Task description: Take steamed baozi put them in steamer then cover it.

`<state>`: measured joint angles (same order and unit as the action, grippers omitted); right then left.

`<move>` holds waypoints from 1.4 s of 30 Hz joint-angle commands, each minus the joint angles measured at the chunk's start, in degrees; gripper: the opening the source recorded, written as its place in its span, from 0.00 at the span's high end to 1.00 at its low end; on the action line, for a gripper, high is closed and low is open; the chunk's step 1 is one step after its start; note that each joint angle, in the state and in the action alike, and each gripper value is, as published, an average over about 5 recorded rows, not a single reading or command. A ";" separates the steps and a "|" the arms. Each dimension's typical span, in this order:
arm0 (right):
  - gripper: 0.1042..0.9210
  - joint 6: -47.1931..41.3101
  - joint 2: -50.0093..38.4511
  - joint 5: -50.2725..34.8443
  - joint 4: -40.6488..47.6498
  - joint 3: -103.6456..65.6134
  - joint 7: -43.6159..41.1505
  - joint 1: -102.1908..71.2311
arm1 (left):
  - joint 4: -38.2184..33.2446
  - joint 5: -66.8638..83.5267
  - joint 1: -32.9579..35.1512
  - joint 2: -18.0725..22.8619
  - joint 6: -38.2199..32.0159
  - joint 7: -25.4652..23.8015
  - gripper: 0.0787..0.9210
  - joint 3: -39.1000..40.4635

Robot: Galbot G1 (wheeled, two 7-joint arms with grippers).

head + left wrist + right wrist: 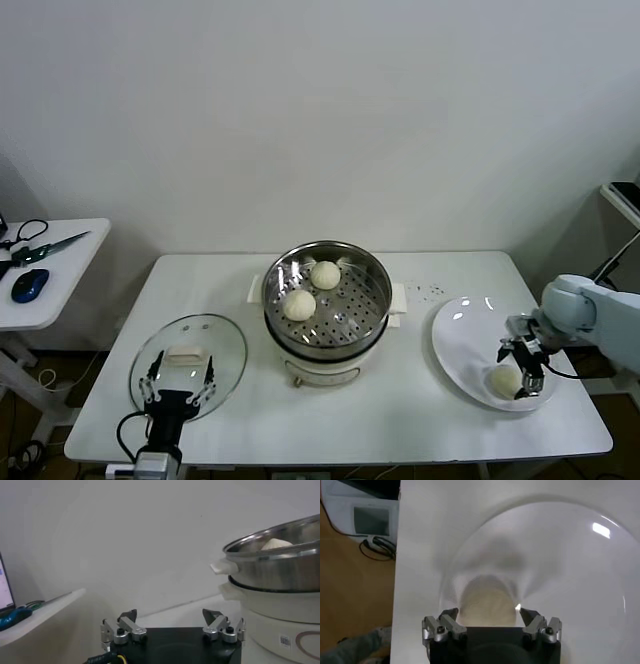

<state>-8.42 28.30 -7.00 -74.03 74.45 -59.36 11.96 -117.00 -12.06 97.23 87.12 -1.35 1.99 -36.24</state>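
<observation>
The steamer [325,300] stands mid-table with two steamed baozi [324,274] [299,304] on its perforated floor. A third baozi [504,379] lies on the white plate [465,335] at the right. My right gripper [520,375] is open and straddles that bun, one finger on each side. In the right wrist view the baozi [486,600] fills the gap between the fingertips [449,615]. The glass cover [188,362] lies flat at the front left. My left gripper [180,390] hovers open at its near edge. In the left wrist view, the left gripper [171,616] is empty and the steamer [280,565] stands beyond it.
A small side table [60,262] at the far left carries scissors and a blue mouse [30,285]. The plate sits close to the table's right front edge, with the floor below showing past the table's edge [397,555] in the right wrist view.
</observation>
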 commanded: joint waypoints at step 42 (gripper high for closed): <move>0.28 42.65 37.98 15.67 -1.95 5.51 -4.66 36.38 | 0.18 -1.10 -0.02 -0.50 0.51 -0.01 0.12 1.49</move>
<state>25.17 51.73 2.57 -75.07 82.81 -63.91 44.35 -116.74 -13.19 96.92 86.60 -0.59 1.97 -34.60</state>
